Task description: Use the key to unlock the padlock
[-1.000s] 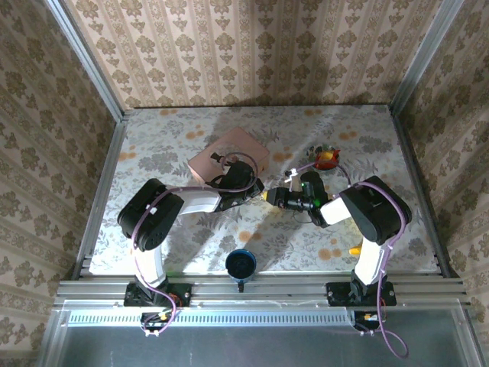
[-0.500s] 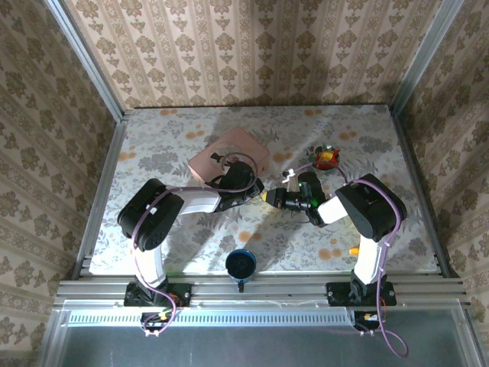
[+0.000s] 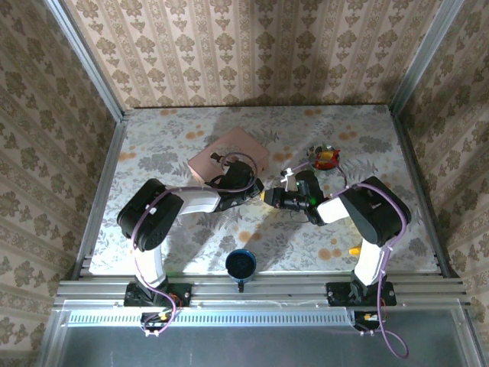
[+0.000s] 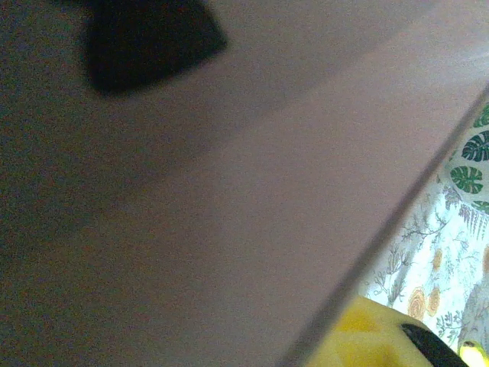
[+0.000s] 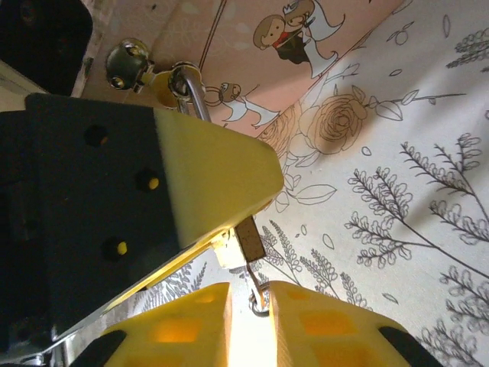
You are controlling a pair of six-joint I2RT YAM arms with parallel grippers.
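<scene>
Right wrist view: padlock held where the two grippers meet, mid-counter.
We see the padlock (image 5: 248, 238), a small brass-brown block, jutting from under the yellow finger tip of the left gripper (image 3: 261, 194), which pinches it as far as we can see. Just below the block, a thin metal loop (image 5: 258, 297) reaches into the narrow gap of the right gripper (image 5: 250, 300). Its two yellow fingers (image 5: 336, 325) stand close together on either side of the loop, and we cannot tell whether they nip it. Beyond the left gripper lies a pink box (image 5: 321, 46) printed with small cartoon figures, on the floral counter (image 5: 412, 191). In the top external view the grippers meet tip to tip, the pink box just past the left gripper and a dark blue bowl (image 3: 241, 264) well below both.
</scene>
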